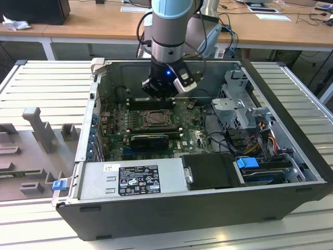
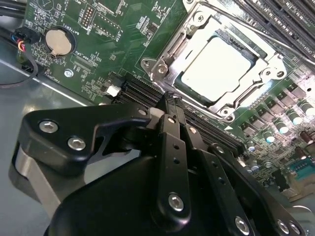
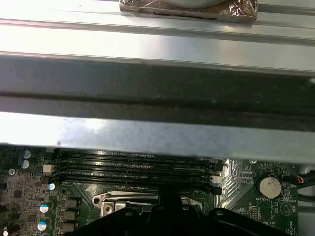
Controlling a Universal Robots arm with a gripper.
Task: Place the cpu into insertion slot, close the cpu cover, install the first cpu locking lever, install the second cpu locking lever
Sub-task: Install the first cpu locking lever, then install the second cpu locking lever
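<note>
Cpu seated in insertion slot — cpu cover seen lowered | levers judged unfinished | gripper pinched closed, empty, held above board

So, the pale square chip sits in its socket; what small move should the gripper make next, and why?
Probably ease the black gripper from above the long black RAM slots toward the silver-rimmed socket. The pale silver square cpu already sits inside, and the thin silver cover frame lies flat over it, so only locking seems left.
</note>
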